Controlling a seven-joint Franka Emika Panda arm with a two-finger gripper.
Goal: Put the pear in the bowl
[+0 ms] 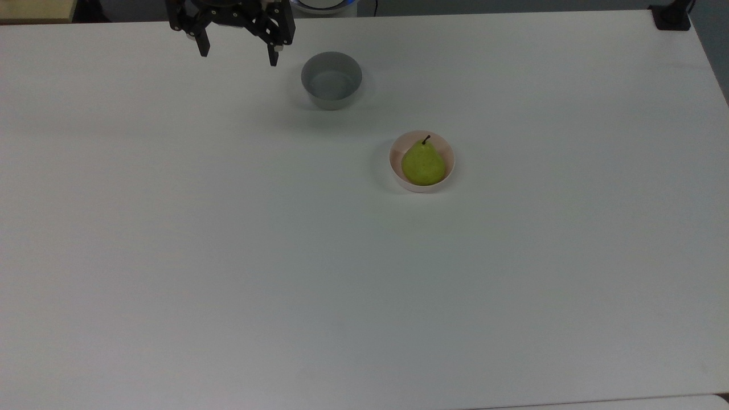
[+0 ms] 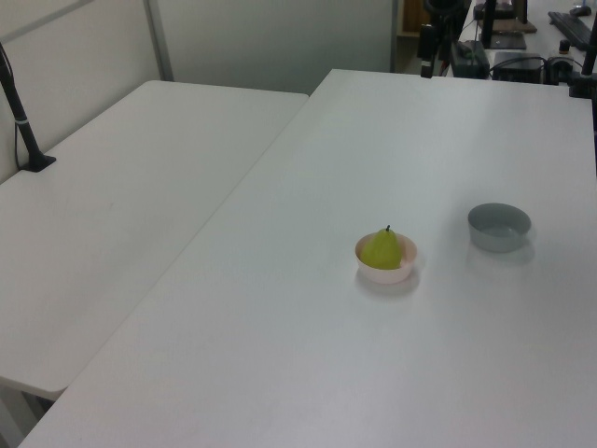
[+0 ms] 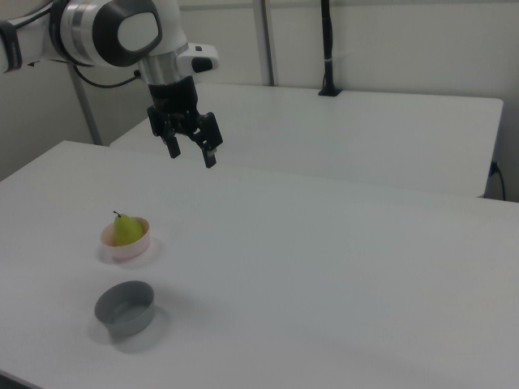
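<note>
Right view, nearest first: one small grey round plastic bowl sits empty at the front of the wide white bench, holding nothing because, as I judge it, it is not the target and simply stands by as a look-alike. Just beyond it comes the one pale pink round plastic bowl with low straight walls, and inside it stands the one small yellow-green pear with a short dark stem, wide bottom down on the bowl's floor and narrow top up, leaning little if at all; the broad base gives it a steady seat, which is probably why it rests upright with nothing gripping it. From above, the pear lies within the pink rim, stem toward the far edge, well apart from the grey bowl; the left view shows the same pair, pear in the pink bowl with the grey one off to the left view's right. Farthest back hangs the single black two-finger end effector, fingers spread apart and empty, high above the bench and well clear of both bowls; in the top view it sits near the far edge. With the fruit seated and nothing gripped, the placing looks done.
</note>
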